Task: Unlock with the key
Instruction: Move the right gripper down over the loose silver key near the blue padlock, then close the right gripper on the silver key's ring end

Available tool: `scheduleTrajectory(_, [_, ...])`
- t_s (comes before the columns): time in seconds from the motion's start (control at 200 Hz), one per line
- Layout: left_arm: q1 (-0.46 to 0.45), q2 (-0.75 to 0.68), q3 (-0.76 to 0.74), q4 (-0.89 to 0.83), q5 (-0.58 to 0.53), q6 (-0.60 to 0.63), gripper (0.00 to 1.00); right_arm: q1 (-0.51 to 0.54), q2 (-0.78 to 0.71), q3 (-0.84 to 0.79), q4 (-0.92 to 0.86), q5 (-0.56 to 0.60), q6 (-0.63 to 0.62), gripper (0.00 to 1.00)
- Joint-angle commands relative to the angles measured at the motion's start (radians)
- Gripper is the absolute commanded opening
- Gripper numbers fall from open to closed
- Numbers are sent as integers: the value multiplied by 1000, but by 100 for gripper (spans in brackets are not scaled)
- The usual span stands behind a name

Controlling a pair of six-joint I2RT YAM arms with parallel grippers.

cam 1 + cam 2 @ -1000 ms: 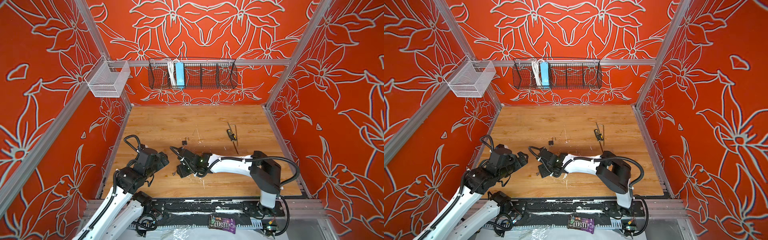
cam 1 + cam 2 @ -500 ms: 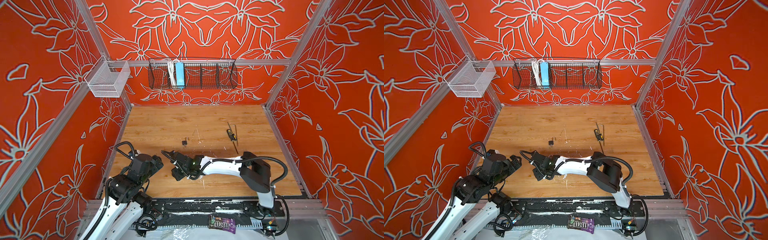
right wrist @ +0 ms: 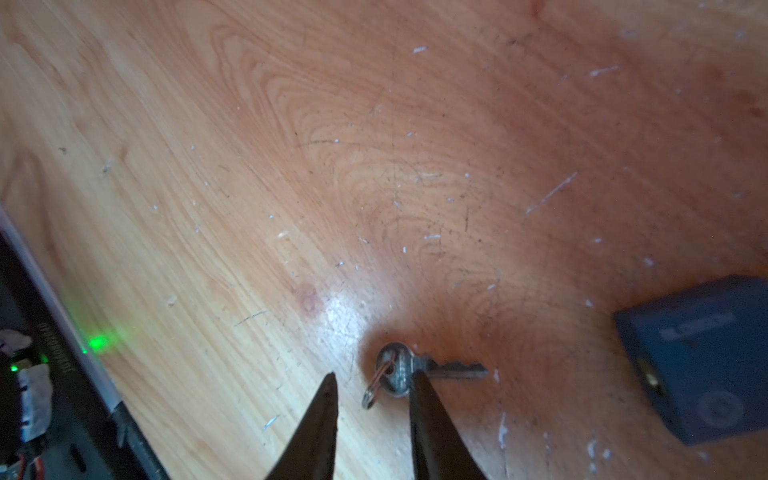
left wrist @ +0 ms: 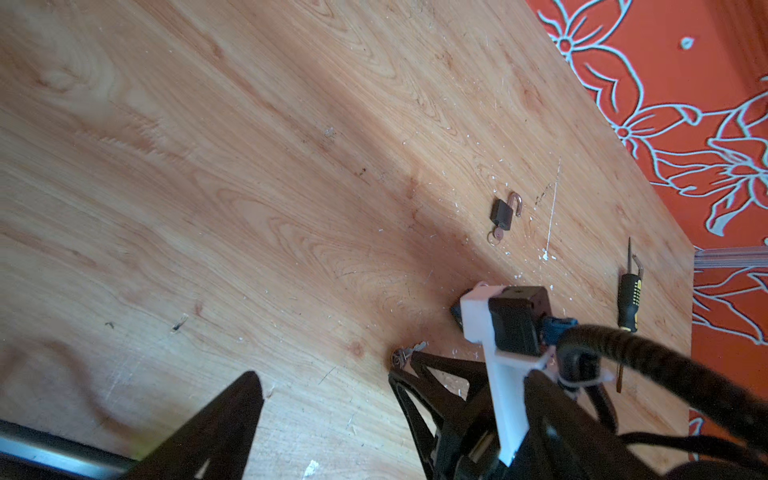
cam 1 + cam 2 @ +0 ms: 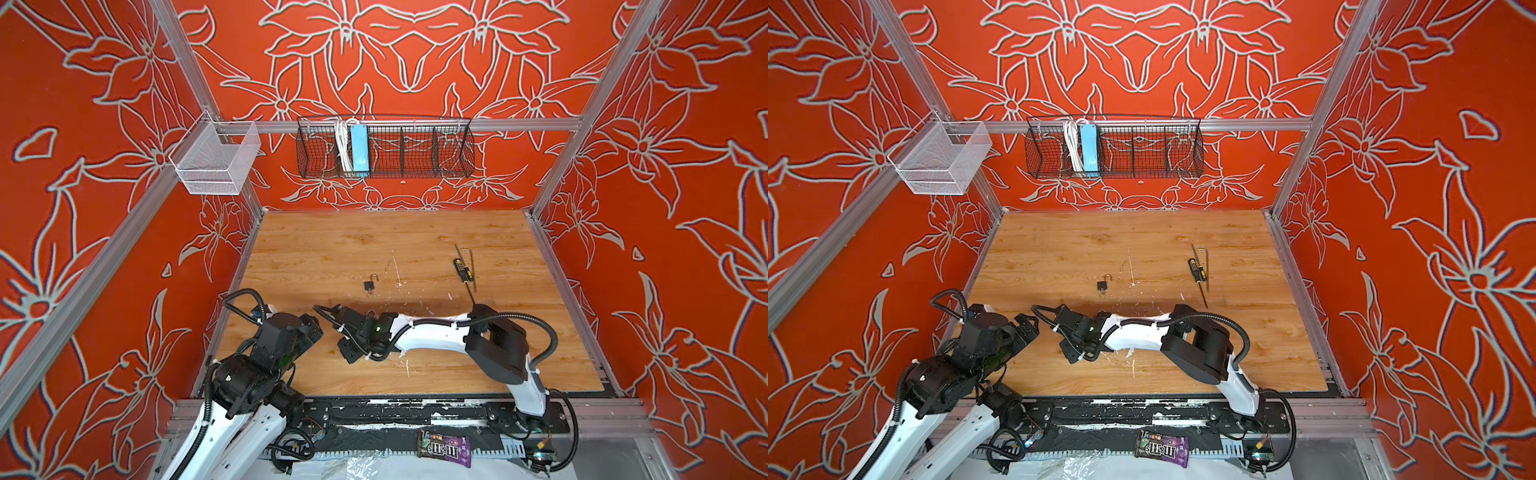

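A small silver key (image 3: 415, 368) on a wire ring lies flat on the wooden table (image 3: 374, 124). My right gripper (image 3: 374, 378) stands open and narrow over it, with one fingertip (image 3: 417, 380) over the edge of the key's head and the ring between the tips. Close beside the key lies a dark blue block (image 3: 702, 365) with a round keyhole. In the left wrist view the key (image 4: 409, 355) peeks out at the right gripper's tip. My left gripper (image 5: 309, 328) hangs open at the near left with nothing in it. One of its fingers (image 4: 224, 428) is above bare wood.
A small black padlock (image 5: 369, 284) with its shackle swung open and a ringed key at its base lies mid-table. A black-and-yellow screwdriver (image 5: 462, 268) and a hex key (image 5: 472, 266) lie further right. Wire baskets (image 5: 384, 149) hang on the back wall.
The right gripper has slid a little left over the key and its jaws have narrowed. The left arm has drawn back toward the near-left corner, still open.
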Motion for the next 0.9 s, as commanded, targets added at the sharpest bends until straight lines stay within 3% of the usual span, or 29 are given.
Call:
scheduleTrajectory(0.0, [8,-11,5,-31,-27,-17,98,9,27,29,-18,29,-21,29])
scheduleTrajectory(0.41, [8,-20,-2,-19,-22,-26,98,12,37,33,-22,55,-44,17])
scheduleTrajectory(0.891, [7,-44,-15,-11,-5,-38,98,11,46,45,-17,61,-47,11])
